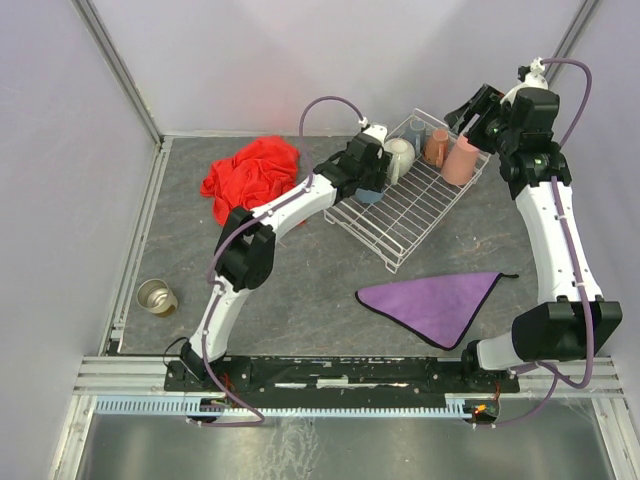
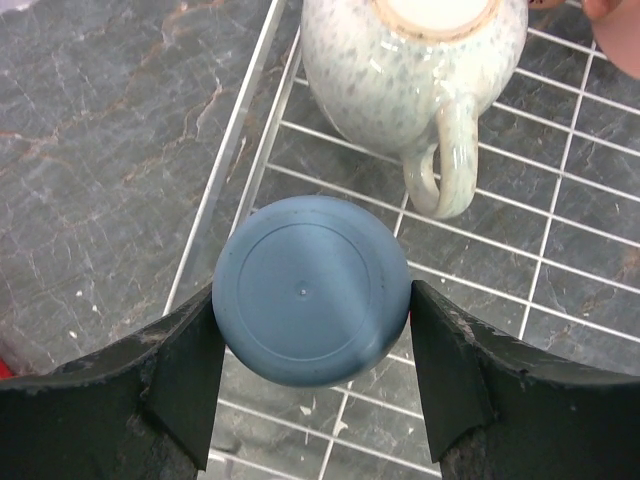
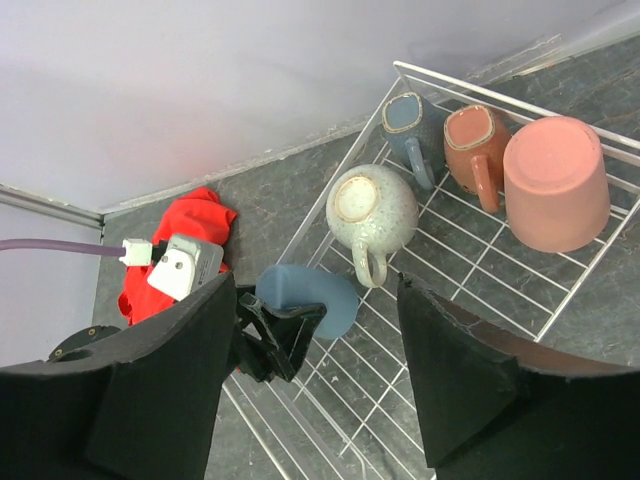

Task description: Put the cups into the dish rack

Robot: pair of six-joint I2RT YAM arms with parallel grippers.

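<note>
**Blue cup held over the rack's edge wire**

The left gripper [image 2: 312, 292] is closed on the blue cup [image 2: 305, 270], one finger against each side. The cup is upside down, its base facing the wrist camera. It is on the left long side of the rack [image 1: 420, 215], just beside the cream mug [image 2: 400, 60]. The right gripper [image 3: 316, 283] is spread wide with nothing between its fingers, up over the rack's far end near the pink tumbler [image 3: 555, 180].

The edge is the main risk. In the left wrist view the cup's left side overlaps the rack's rim wire. If it is let go here, its lip could land half on that rail, and the cup could tilt and tip out onto the table [image 1: 310, 290]. Shifting it inward is tight too, because the mug's handle points toward the cup and is close, so a bump could shove the mug. Whether the cup's lip already touches the grid cannot be told.

There is more room toward the near end, where the grid is bare from the cream mug down to the near corner. The far end is crowded with the grey-blue mug [image 3: 405, 120], the orange mug [image 3: 475, 140] and the tumbler. A red cloth [image 1: 252, 178] lies near the rack's left side, and a purple cloth [image 1: 435, 300] lies just beside its near corner. The tin cup [image 1: 157, 297] sits well apart at the table's left edge, not yet loaded.
</note>
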